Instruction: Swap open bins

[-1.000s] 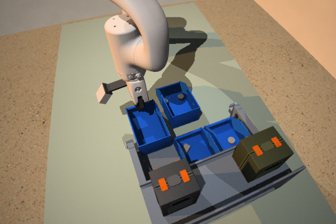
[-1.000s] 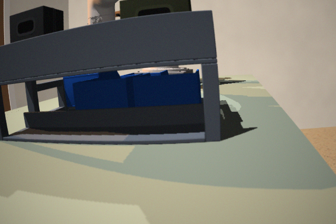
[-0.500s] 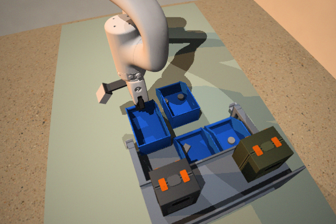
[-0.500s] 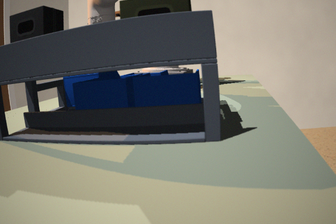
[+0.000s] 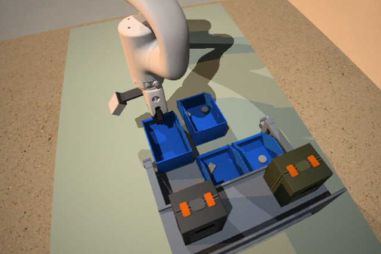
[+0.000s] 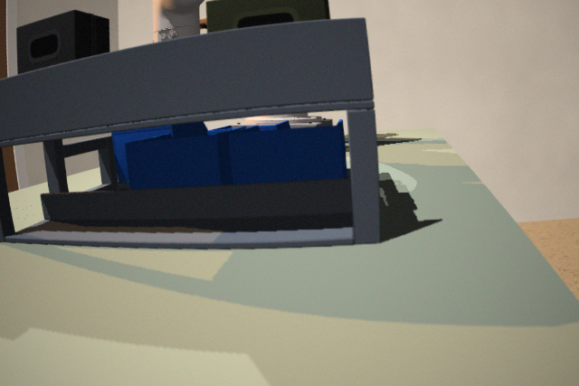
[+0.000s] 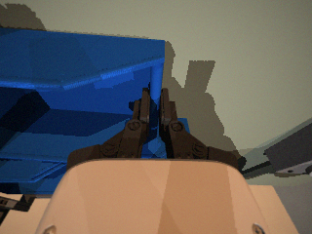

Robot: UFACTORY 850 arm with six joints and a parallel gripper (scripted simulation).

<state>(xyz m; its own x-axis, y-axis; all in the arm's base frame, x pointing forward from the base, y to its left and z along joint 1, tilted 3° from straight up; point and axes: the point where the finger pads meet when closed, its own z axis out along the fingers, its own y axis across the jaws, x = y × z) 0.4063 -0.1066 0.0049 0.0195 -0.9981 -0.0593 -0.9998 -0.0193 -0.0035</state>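
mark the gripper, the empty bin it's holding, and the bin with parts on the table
gripper point(image 5: 158, 118), top view, between its fingertips at the bin's wall.
empty bin point(image 5: 167, 146), top view, its bare blue floor.
bin with parts point(image 5: 215, 128), top view, its outer side wall.

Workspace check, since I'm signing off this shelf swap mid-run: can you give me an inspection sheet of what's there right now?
Surface: pale green table top, shadowed around the shelf.
Job's things: empty blue bin, gripped at its front wall, overhanging the shelf's front; bin with parts on the table beside it; two more blue bins in their places, a part in each.
Clutter: dark grey case and olive case on the shelf's top board.
Gripper: gripper shut on the empty bin's wall.
Cables: nothing seen.
Surroundings: speckled brown floor, plain walls.
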